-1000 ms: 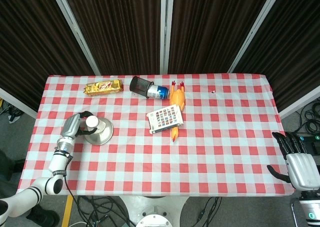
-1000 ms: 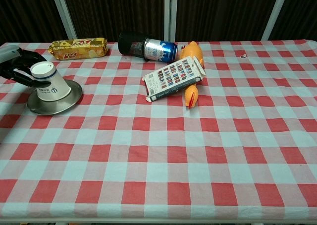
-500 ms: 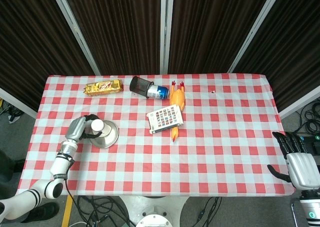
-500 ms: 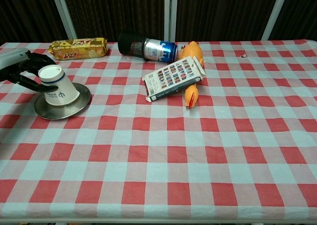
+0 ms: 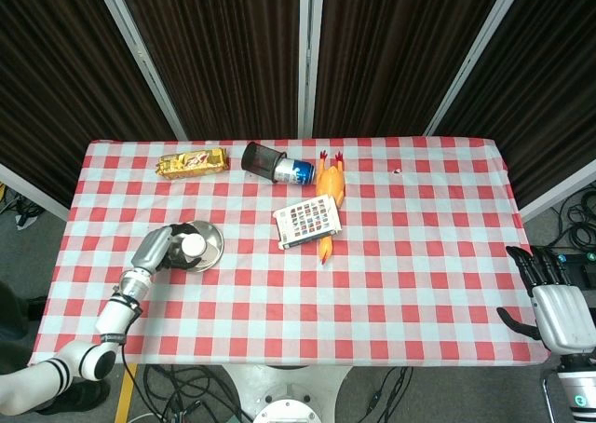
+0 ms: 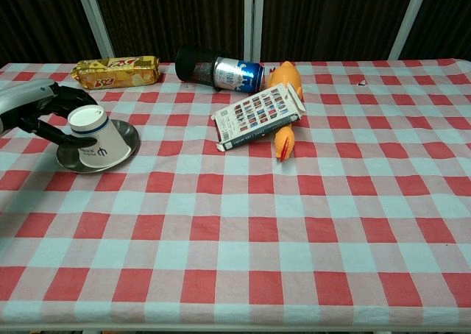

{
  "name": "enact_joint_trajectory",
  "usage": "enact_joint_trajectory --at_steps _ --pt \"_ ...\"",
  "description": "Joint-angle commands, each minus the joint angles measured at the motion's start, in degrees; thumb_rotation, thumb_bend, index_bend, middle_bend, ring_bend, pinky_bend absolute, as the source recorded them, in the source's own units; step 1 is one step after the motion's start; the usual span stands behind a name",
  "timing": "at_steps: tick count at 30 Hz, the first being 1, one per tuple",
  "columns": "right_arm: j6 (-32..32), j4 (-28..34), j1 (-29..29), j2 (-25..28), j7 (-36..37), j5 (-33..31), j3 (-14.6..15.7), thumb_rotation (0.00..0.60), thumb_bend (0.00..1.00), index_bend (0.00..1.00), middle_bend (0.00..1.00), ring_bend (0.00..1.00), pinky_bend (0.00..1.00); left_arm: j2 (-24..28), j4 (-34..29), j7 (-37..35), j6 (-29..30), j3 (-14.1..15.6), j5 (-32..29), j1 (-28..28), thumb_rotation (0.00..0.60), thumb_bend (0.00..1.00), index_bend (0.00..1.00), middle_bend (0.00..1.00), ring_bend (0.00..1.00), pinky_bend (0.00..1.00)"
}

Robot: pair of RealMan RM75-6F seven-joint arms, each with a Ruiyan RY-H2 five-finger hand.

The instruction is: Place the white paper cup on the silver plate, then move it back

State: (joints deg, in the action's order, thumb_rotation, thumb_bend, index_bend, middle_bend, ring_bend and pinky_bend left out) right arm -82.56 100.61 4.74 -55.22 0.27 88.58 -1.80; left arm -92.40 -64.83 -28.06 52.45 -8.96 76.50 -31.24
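Observation:
The white paper cup (image 6: pixel 94 137) stands upside-down and tilted on the silver plate (image 6: pixel 126 132) at the table's left side. It has a blue ring and a dark logo. My left hand (image 6: pixel 45 113) grips the cup from the left, with fingers behind it and in front of it. From the head view, the cup (image 5: pixel 193 247) covers the left part of the plate (image 5: pixel 212 238), with the left hand (image 5: pixel 156 249) beside it. My right hand (image 5: pixel 551 299) hangs off the table's front right corner, fingers apart and holding nothing.
A yellow biscuit pack (image 6: pixel 118 70) lies at the back left. A black mesh holder with a blue can (image 6: pixel 221 69) lies on its side at the back middle. A colourful box (image 6: pixel 257 115) rests against an orange rubber chicken (image 6: pixel 285 109).
My left hand has moved to the right with the cup in its grip. The silver plate has slid right along with it, and the cup leans more. The right hand has not moved.

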Motion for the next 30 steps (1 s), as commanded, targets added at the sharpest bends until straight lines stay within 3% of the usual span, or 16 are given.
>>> enact_joint_trajectory --at_steps 1,8,18,26,30 --pt "-0.1 0.1 0.0 0.1 -0.1 0.1 0.0 0.600 0.13 0.04 0.10 0.00 0.00 -0.9 3.0 1.0 -0.4 -1.4 -2.3 -0.6 0.595 0.26 0.44 0.42 0.28 0.25" --pt "-0.3 0.0 0.0 0.0 0.0 0.5 0.1 0.600 0.13 0.04 0.10 0.00 0.00 -4.0 10.0 2.5 -2.7 -3.9 -7.0 -1.6 0.596 0.26 0.44 0.42 0.28 0.25" --pt "-0.4 0.2 -0.2 0.1 -0.1 0.4 0.3 0.600 0.13 0.04 0.10 0.00 0.00 -0.7 1.7 0.3 -1.0 0.1 -0.9 -0.4 0.593 0.26 0.44 0.42 0.28 0.24" --pt "-0.6 0.4 -0.2 0.3 -0.3 0.3 0.2 0.600 0.13 0.04 0.11 0.00 0.00 -4.2 10.1 2.3 -4.4 -3.6 -6.7 -2.4 0.598 0.26 0.44 0.42 0.28 0.24" --pt "-0.8 0.4 -0.5 0.3 -0.2 0.5 0.5 0.600 0.13 0.04 0.11 0.00 0.00 -3.7 9.3 0.6 -4.6 -3.1 -5.8 -2.2 0.594 0.26 0.44 0.42 0.28 0.24"
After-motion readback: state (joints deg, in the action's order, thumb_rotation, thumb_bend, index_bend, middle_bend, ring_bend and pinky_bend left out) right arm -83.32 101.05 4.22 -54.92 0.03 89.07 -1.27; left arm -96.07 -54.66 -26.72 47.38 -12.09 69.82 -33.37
